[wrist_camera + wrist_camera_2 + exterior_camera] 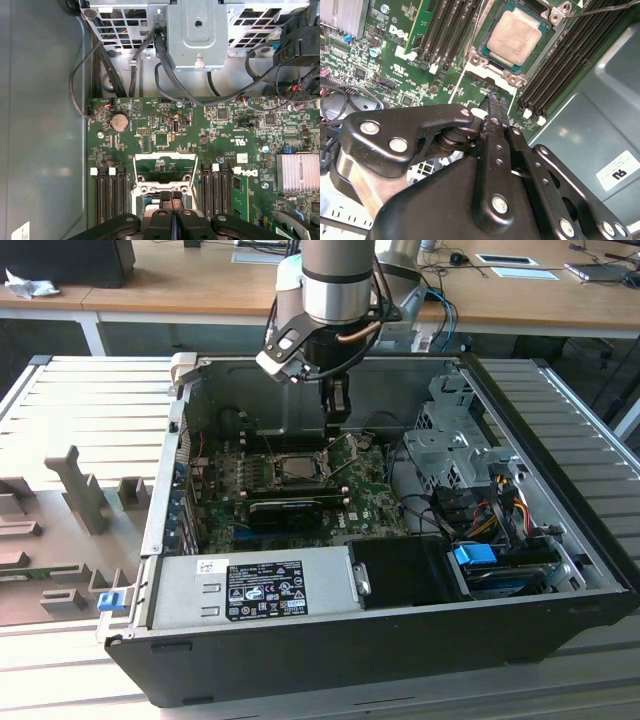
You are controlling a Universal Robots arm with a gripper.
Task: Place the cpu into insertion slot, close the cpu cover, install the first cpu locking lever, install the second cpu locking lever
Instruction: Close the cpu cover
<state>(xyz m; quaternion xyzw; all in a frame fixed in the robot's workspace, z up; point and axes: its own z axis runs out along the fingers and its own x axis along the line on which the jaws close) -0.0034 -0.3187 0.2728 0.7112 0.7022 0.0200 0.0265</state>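
The exterior view is looking steeply down from a distance into the open computer case (350,660). Both wrist views are riding close above the green board (445,85), from opposite sides of the fingers (161,220), sharing the memory slots (112,205).

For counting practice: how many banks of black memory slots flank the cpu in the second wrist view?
2. One memory-slot bank runs along one side of the cpu; the other bank along the opposite side. The gripper may hide more.
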